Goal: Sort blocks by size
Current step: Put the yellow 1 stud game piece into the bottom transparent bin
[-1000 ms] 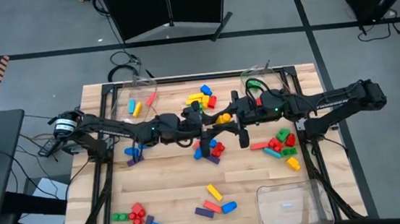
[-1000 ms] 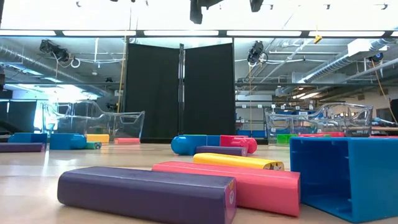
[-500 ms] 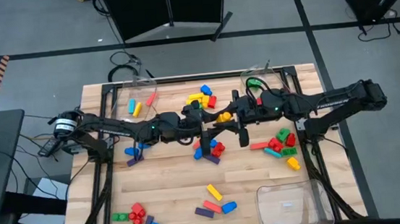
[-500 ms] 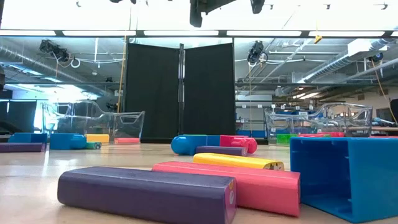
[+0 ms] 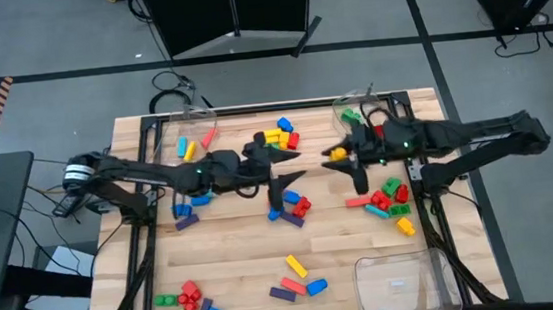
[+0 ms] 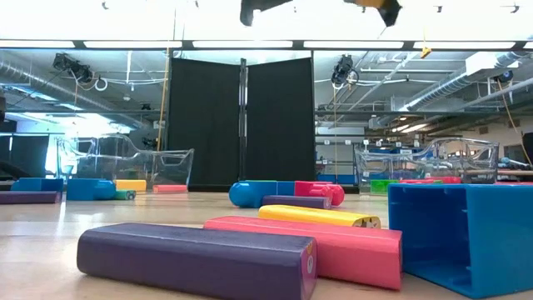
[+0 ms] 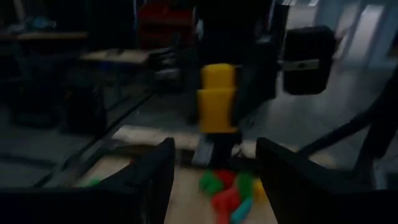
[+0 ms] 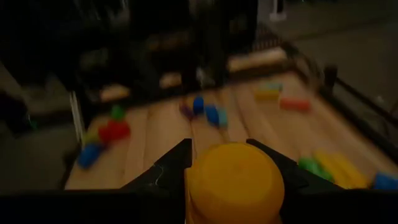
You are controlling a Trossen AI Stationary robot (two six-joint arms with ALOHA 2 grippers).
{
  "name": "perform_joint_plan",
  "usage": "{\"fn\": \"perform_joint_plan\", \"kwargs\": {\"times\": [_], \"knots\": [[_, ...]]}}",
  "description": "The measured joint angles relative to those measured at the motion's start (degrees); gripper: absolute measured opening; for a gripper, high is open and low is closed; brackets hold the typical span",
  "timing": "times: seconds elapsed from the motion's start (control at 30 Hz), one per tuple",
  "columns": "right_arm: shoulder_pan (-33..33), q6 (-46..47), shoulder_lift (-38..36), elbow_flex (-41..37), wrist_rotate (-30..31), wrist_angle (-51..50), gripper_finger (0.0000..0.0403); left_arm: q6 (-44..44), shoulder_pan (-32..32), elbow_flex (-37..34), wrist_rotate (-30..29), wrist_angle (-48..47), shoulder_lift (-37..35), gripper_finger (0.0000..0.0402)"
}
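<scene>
My right gripper (image 5: 335, 156) is shut on a yellow block (image 5: 338, 153), high above the table's far middle. The same block fills the gap between its fingers in the right wrist view (image 8: 233, 180). My left gripper (image 5: 290, 162) stands open just to the left of it, holding nothing. Its wrist view shows the yellow block (image 7: 217, 99) ahead, beyond its spread fingers (image 7: 158, 180). Loose blocks lie on the table in clusters: far middle (image 5: 280, 135), middle (image 5: 289, 209), right (image 5: 391, 197), near left (image 5: 191, 305) and near middle (image 5: 297, 279). My right gripper pinches the yellow block between its two fingers, one on either side (image 8: 186, 168). The fingers come from the table's right, slanting a little downward. The block is lifted clear of the table.
Clear bins stand at the far left (image 5: 188, 123), far right (image 5: 362, 102) and near right (image 5: 398, 280). In the low view a purple bar (image 6: 196, 258), a red bar (image 6: 316, 246) and a blue block (image 6: 462, 233) lie close to the camera.
The two grippers, which met over the table's middle, have parted. My left gripper has opened, let go of the yellow block and stayed over the table's middle. My right gripper has carried the block toward the right edge, clear of the table.
</scene>
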Motion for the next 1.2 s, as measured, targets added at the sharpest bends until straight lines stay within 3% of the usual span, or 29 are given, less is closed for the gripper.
{"fn": "perform_joint_plan", "kwargs": {"times": [0.17, 0.3, 0.53, 0.7, 0.97, 1.2], "knots": [[7.4, 5.5, -1.7, 1.3, 6.5, -11.7, 0.0145, -0.4, 0.0, 0.0, -2.1, -19.7, -6.0, 0.0229], [14.1, 13.9, 1.1, 6.6, 11.5, -23.6, 0.0145, -1.6, -0.2, 0.0, -2.2, -31.4, -8.9, 0.0229], [22.4, 43.5, 12.2, 18.9, 11.5, -46.9, 0.0145, -11.2, -0.2, -0.1, -5.7, -52.4, -11.6, 0.0229], [27.3, 65.3, 21.1, 23.8, 4.0, -55.4, 0.0145, -13.4, -1.4, -1.0, -5.9, -55.0, -13.5, 0.0229], [40.0, 95.1, 31.0, 24.3, -0.9, -53.9, 0.0147, -19.9, -4.3, -11.6, -5.4, -51.2, -22.9, 0.0229], [48.4, 110.5, 37.7, 24.3, -2.5, -54.1, 0.0148, -23.2, -6.3, -17.1, -1.8, -47.6, -27.7, 0.0229]]}}
